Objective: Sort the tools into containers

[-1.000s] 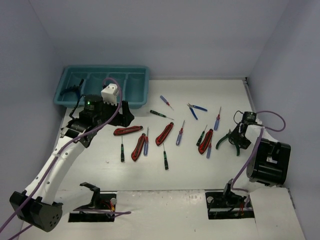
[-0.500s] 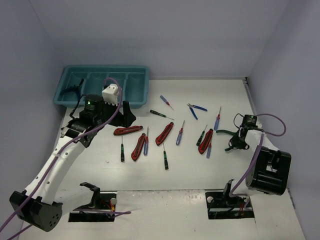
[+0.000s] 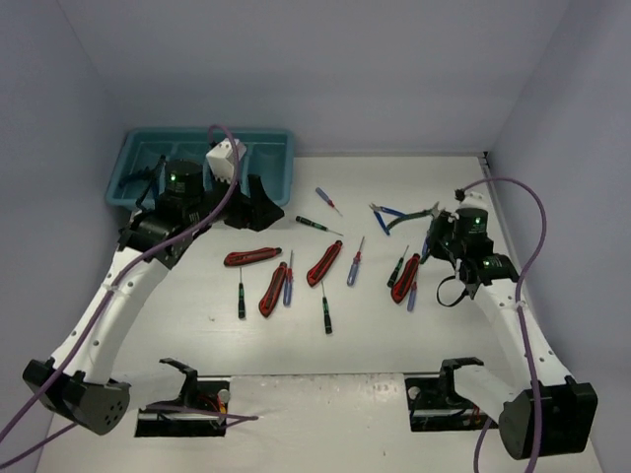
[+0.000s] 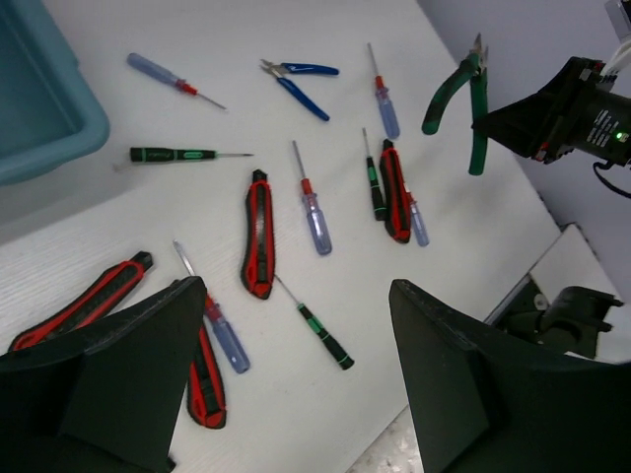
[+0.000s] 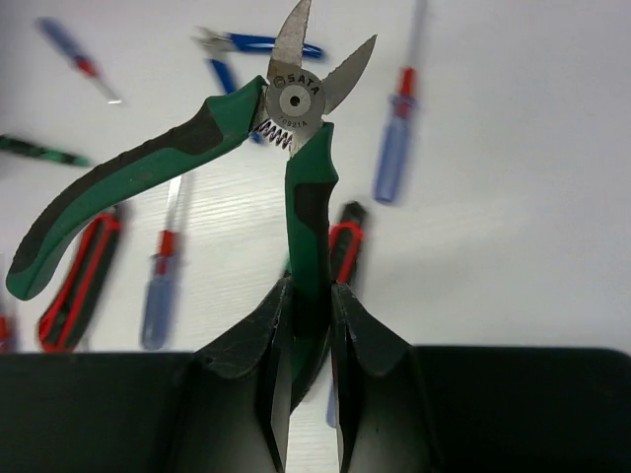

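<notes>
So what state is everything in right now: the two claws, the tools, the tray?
right gripper: shut on one handle of the green pliers
green pliers: off the table, handles sprung apart, cutting jaws open
left gripper: open, empty
blue pliers: lying flat, handles apart
utility knives: four, lying flat, no blade visible
screwdrivers: lying flat, untouched
teal tray: upright, partly hidden by the left arm

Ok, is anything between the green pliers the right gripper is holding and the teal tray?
Yes. The right gripper holds the green-handled pliers up off the table, on the right side. The left gripper, open, hangs at the near right corner of the teal tray, on the straight line from the pliers to the tray.
</notes>
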Robot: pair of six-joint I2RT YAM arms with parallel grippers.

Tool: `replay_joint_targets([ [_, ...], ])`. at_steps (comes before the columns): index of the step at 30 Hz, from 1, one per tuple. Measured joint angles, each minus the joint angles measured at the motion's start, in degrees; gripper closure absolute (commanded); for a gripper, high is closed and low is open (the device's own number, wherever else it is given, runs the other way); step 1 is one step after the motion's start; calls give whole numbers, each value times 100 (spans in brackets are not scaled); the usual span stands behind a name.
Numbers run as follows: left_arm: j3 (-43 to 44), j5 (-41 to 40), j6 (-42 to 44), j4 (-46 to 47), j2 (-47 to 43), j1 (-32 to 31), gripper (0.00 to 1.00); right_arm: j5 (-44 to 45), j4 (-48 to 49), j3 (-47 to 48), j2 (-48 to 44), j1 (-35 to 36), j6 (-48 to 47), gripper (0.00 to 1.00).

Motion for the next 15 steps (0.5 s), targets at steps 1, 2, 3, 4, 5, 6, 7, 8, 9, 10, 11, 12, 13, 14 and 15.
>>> replay_joint_targets([
  [1, 82, 93, -68, 6, 74, -13, 27, -64, 13, 75, -139, 150, -114, 100],
  [2, 159, 186, -139, 5, 159, -48, 27, -140, 35, 138, -265, 317, -226, 100],
  [3, 233, 278, -214, -4, 253, -105, 27, -228, 66, 191, -377, 499, -336, 100],
  [4, 306, 343, -276, -7, 350, -197, 27, -337, 92, 238, -462, 680, -426, 100],
  [5, 379, 390, -329, -5, 449, -313, 27, -460, 115, 283, -527, 860, -503, 100],
  [6, 453, 423, -370, -17, 552, -435, 27, -588, 133, 327, -568, 1034, -571, 100],
  [7, 539, 442, -396, -35, 664, -574, 27, -711, 147, 376, -576, 1212, -629, 100],
  [8, 640, 458, -416, -36, 785, -736, 27, -815, 161, 431, -565, 1406, -687, 100],
  [9, 742, 450, -437, -31, 906, -882, 27, -896, 175, 481, -538, 1583, -729, 100],
  [10, 836, 456, -459, -30, 1022, -1014, 27, -957, 186, 531, -503, 1734, -769, 100],
  [11, 921, 461, -476, -29, 1130, -1131, 27, -1018, 200, 576, -465, 1870, -806, 100],
  [12, 996, 464, -486, -27, 1229, -1231, 27, -1082, 221, 617, -425, 1992, -841, 100],
  [13, 1072, 467, -496, -25, 1327, -1330, 27, -1146, 242, 658, -384, 2113, -877, 100],
  [14, 1132, 443, -511, -38, 1416, -1414, 27, -1192, 246, 682, -351, 2189, -894, 100],
  [15, 1178, 428, -517, -31, 1488, -1468, 27, -1236, 255, 716, -317, 2240, -908, 100],
])
